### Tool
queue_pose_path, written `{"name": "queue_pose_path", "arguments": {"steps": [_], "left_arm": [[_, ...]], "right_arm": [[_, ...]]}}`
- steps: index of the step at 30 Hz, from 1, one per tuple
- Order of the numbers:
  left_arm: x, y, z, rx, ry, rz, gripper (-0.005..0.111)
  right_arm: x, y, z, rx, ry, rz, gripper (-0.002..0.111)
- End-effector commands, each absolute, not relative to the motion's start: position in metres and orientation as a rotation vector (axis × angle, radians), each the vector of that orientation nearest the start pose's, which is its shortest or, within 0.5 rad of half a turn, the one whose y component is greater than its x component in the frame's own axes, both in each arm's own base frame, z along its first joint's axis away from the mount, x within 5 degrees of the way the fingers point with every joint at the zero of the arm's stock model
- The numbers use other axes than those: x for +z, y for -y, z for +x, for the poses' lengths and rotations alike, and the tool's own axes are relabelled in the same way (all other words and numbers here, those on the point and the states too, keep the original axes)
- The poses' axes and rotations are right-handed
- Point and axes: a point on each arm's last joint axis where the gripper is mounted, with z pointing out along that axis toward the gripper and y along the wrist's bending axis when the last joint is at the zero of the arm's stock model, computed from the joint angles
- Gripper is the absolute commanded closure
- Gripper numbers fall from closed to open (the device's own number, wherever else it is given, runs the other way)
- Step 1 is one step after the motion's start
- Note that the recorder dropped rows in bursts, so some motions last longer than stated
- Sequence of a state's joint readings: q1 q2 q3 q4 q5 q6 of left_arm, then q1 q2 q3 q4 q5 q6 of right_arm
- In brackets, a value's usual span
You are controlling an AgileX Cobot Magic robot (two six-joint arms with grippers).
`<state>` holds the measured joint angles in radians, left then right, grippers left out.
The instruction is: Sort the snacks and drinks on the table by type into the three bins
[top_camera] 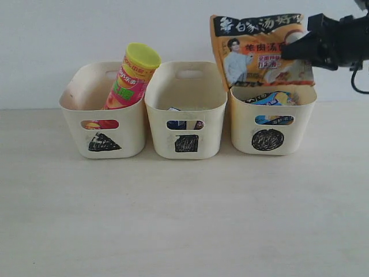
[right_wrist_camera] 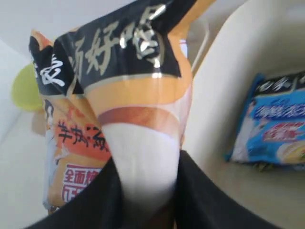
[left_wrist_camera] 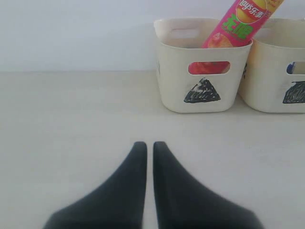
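My right gripper (top_camera: 293,51) is shut on the orange-brown noodle packet (top_camera: 253,49), holding it upright in the air over the circle bin (top_camera: 274,128). The packet (right_wrist_camera: 119,95) fills the right wrist view, pinched between the black fingers (right_wrist_camera: 200,191). A blue noodle packet (right_wrist_camera: 274,126) lies inside that bin. The pink chip can with yellow lid (top_camera: 134,76) leans in the triangle bin (top_camera: 104,124). Something blue and dark shows through the handle slot of the square bin (top_camera: 185,121). My left gripper (left_wrist_camera: 146,145) is shut and empty, well above the table and back from the bins, with the triangle bin (left_wrist_camera: 202,71) ahead to its right.
The three cream bins stand in a row against the white back wall. The pale wooden table (top_camera: 173,219) stretches in front of them.
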<state>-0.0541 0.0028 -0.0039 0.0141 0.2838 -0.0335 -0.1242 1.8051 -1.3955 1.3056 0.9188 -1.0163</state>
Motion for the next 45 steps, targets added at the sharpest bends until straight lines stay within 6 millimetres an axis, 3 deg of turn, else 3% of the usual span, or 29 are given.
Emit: {"name": "queue_pose_path", "arguments": {"steps": [1, 4, 10, 16, 19, 22, 30, 35, 39, 41, 45], "left_arm": [[0.188, 0.003, 0.055, -0.052, -1.767, 0.024, 0.102], [0.188, 0.003, 0.055, -0.052, -1.767, 0.024, 0.102], [0.188, 0.003, 0.055, -0.052, -1.767, 0.024, 0.102], [0.188, 0.003, 0.055, -0.052, -1.767, 0.024, 0.102], [0.188, 0.003, 0.055, -0.052, -1.767, 0.024, 0.102], [0.188, 0.003, 0.055, -0.052, -1.767, 0.024, 0.102], [0.188, 0.003, 0.055, -0.052, -1.767, 0.024, 0.102], [0.188, 0.003, 0.055, -0.05, -1.767, 0.025, 0.102], [0.188, 0.003, 0.055, -0.05, -1.767, 0.025, 0.102], [0.188, 0.003, 0.055, -0.05, -1.767, 0.025, 0.102], [0.188, 0.003, 0.055, -0.05, -1.767, 0.025, 0.102]], "right_arm": [[0.311, -0.006, 0.424, 0.795, -2.042, -0.127, 0.108], [0.303, 0.002, 0.443, 0.701, -2.039, -0.093, 0.108], [0.264, 0.011, 0.469, 0.587, -2.05, -0.076, 0.108], [0.249, 0.009, 0.475, 0.577, -2.062, -0.091, 0.108], [0.249, 0.001, 0.475, 0.575, -2.061, -0.131, 0.103], [0.251, -0.008, 0.476, 0.574, -2.052, -0.159, 0.09], [0.252, -0.018, 0.482, 0.46, -2.029, -0.143, 0.024], [0.257, -0.018, 0.48, 0.452, -2.023, -0.142, 0.034], [0.277, -0.015, 0.469, 0.353, -2.043, -0.226, 0.077], [0.289, -0.014, 0.461, 0.297, -2.062, -0.288, 0.107], [0.31, -0.007, 0.443, 0.165, -2.127, -0.334, 0.109]]}}
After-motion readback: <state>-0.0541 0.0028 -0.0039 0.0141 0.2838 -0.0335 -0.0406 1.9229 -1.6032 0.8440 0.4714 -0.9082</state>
